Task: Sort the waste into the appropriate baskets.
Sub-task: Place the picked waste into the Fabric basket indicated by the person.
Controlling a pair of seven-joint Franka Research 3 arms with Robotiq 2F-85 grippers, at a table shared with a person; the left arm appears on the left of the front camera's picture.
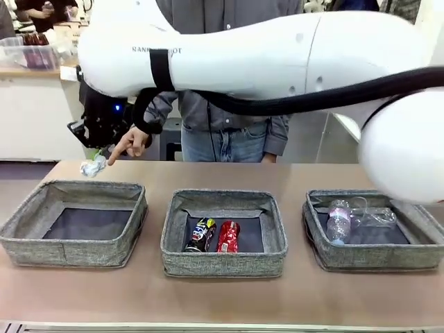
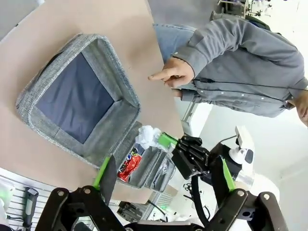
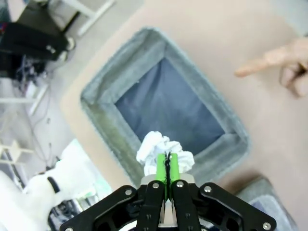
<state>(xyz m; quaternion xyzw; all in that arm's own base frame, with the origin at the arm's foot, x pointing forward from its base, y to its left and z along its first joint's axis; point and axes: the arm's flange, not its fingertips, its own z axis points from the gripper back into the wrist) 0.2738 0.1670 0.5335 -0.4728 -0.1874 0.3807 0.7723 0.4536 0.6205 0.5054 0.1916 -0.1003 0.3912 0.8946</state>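
Right now my right gripper (image 3: 167, 166) has its green pads pressed together on the paper ball (image 3: 161, 148), a crumpled white lump with silvery creases bulging out above and beside the pads. At the left of the front frame the ball (image 1: 92, 167) hangs above the far rim of the left basket (image 1: 28, 239), whose dark bottom is bare. Toward the upper right of my right wrist frame, the person's hand (image 3: 284, 67) points a finger. My left gripper (image 2: 163, 180) stands with its jaws wide, holding nothing. The middle basket (image 1: 223, 264) holds the dark can (image 1: 202, 234) and red can (image 1: 228, 236) side by side; clear bottles (image 1: 354, 218) lie in the right basket (image 1: 373, 258).
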